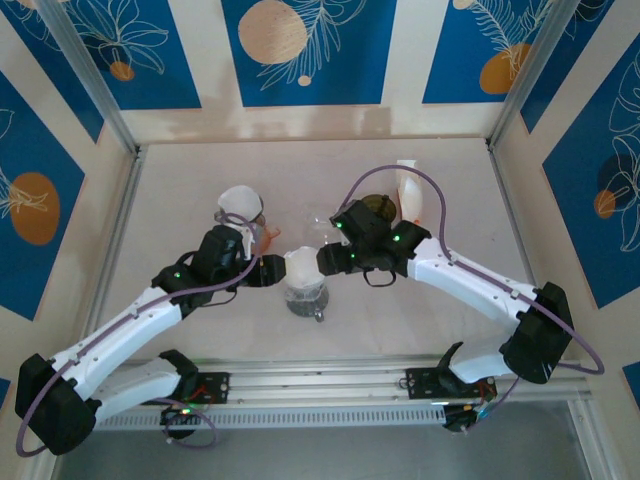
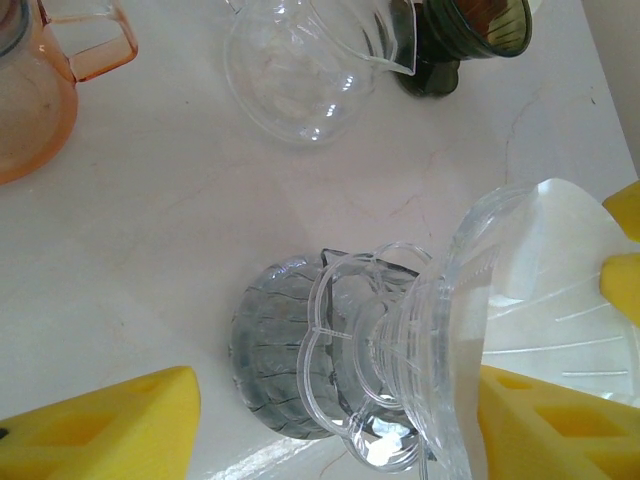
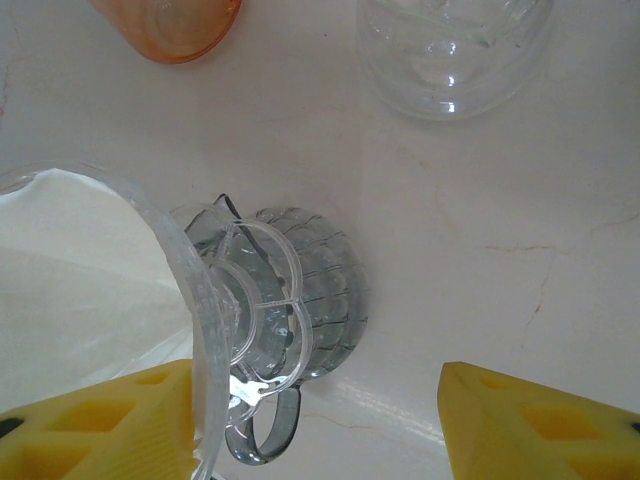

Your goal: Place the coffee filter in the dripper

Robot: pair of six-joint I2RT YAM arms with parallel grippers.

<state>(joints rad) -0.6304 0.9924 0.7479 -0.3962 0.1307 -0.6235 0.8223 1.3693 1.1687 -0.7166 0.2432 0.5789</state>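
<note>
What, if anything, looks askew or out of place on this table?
Nothing looks askew: the clear dripper sits upright on the grey glass cup. The white filter already lies inside its cone.

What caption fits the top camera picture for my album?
A white paper filter sits in the clear dripper on a grey glass cup.

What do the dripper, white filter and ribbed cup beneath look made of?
Dripper: clear, glossy plastic or glass; table shows through it. Filter: matte white paper, likely; opaque, faintly creased. Ribbed cup: smoky grey glass, probably; translucent with glints.
</note>
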